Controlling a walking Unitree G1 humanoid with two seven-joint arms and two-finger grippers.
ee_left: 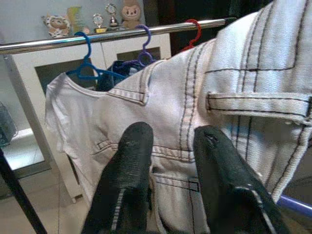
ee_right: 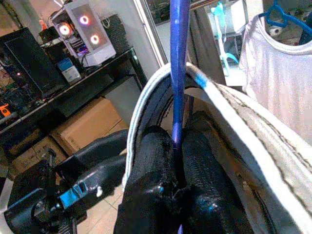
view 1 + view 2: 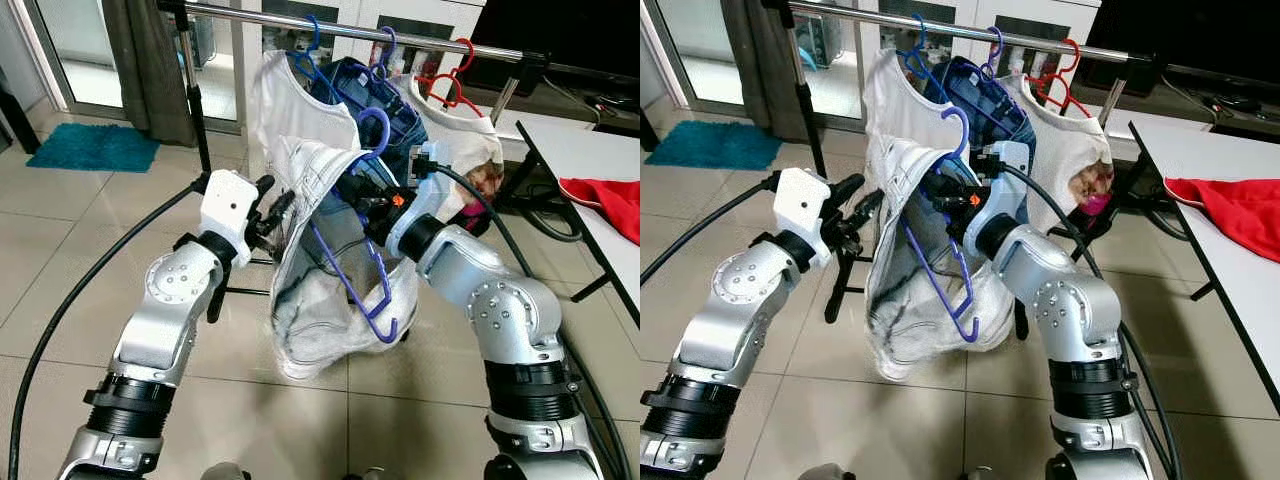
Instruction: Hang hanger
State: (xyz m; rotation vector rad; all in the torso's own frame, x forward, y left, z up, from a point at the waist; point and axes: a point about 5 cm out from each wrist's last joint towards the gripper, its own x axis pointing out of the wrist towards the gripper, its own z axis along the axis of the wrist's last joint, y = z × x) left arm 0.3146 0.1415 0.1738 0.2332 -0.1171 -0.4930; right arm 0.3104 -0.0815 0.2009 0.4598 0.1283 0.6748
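A two-armed household robot stands before a clothes rail [image 3: 300, 20] with a purple hanger [image 3: 372, 275] gripped in its right gripper [image 3: 362, 196], whose two black fingers [image 2: 161, 161] are clenched tight on the hanger's thin bar. A pair of white jeans [image 3: 320, 300] drapes loosely around the hanger and sags toward the tiled floor [image 3: 90, 230]. The hanger sits below the rail and in front of the clothes already there; its hook [image 3: 375, 128] points up but has not yet caught the bar.

The left gripper [image 3: 272, 212] hovers just beside the jeans, its fingers [image 1: 129, 175] parted with nothing between them, pointed at the denim near a pocket seam.

The risks look plain. The hanger hangs tilted, and the jeans could slide off its lower end as the arm lifts. The rail is crowded: a white shirt [image 3: 285, 95] on a blue hanger [image 3: 310, 55], a dark garment [image 3: 375, 95] and a red hanger [image 3: 455, 85] leave narrow gaps, so the hook might snag a neighbour or knock it loose. A pinch on so slim a bar may also let the hanger swivel, turning the hook away from the rail.
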